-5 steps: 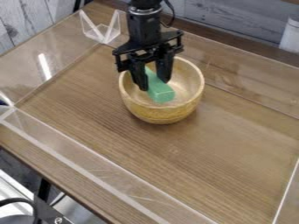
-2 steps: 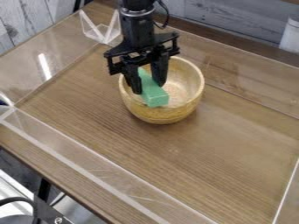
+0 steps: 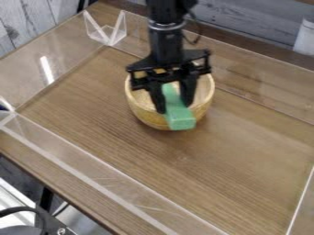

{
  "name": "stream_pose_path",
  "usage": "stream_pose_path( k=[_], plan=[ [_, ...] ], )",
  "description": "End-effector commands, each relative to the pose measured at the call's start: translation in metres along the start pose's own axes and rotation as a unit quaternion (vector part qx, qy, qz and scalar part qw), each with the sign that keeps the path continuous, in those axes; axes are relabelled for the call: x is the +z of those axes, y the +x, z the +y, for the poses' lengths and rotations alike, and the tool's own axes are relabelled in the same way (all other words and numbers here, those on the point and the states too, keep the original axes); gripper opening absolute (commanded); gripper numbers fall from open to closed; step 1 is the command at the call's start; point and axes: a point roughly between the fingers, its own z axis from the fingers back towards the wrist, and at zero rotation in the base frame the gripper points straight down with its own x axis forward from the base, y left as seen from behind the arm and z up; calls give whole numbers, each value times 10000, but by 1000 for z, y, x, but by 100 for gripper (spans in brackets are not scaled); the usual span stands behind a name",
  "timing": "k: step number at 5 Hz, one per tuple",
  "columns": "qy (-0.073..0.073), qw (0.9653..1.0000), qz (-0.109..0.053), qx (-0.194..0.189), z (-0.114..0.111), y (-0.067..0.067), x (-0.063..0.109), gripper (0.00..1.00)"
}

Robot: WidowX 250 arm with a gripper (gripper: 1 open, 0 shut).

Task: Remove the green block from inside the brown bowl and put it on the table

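Gripping the block by its upper part, the gripper points straight down over the bowl, jaws clamped on either side of the green bar, which hangs slanted with its lower end out past the bowl's near rim, seemingly at about the rim's height. The main risk, as I judge it, is the block's low end or the fingers catching the thick rim during a sideways move, which could tip or drag the bowl, or twist the block out of a hold that sits high on it. A slanted block may also pivot and slip if it lands end-first. Open wood lies all around the bowl, with the widest stretch toward the near side and right; the clear wall runs along the near left edge and another along the far side, both well apart from the gripper.
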Motion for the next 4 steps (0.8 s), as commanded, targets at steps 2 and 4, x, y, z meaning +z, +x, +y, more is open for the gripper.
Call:
stream_pose_path(
  k=[2, 4],
  plan=[
    [-133, 9965, -178, -803, -32, -38, -5, 0],
    [23, 9918, -128, -1268, -37, -63, -34, 0]
  ],
)
